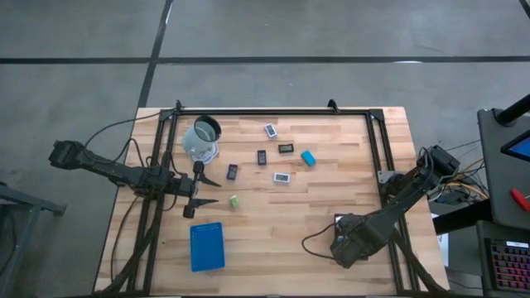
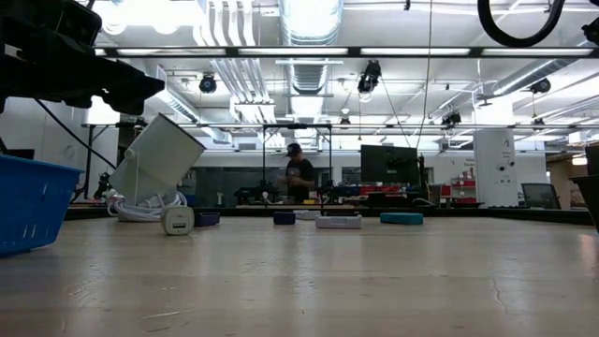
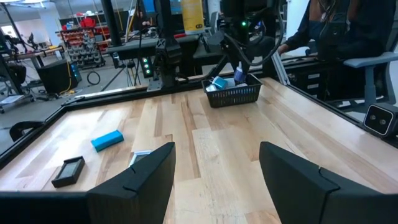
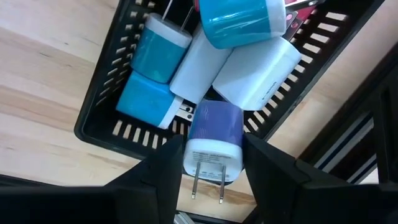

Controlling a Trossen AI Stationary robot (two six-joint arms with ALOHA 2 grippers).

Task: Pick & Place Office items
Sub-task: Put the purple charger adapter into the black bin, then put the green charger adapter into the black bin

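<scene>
Right pincer (image 4: 208,163) over black tray (image 4: 99,134), half-spread around purple plug (image 4: 214,140). Your risk: plug snags a finger, tips outside. Left pincer (image 3: 214,171) wide, empty.

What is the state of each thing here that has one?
left gripper: open, empty, beside the clear cup.
right gripper: over the black basket.
purple charger: at the right gripper, prongs out.
black basket: holds several chargers.
clear cup: tilted.
blue tray: looks empty.

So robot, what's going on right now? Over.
Right pincer over black basket, purple plug between its fingers. Left pincer open, near cup. Nothing blocking.
</scene>
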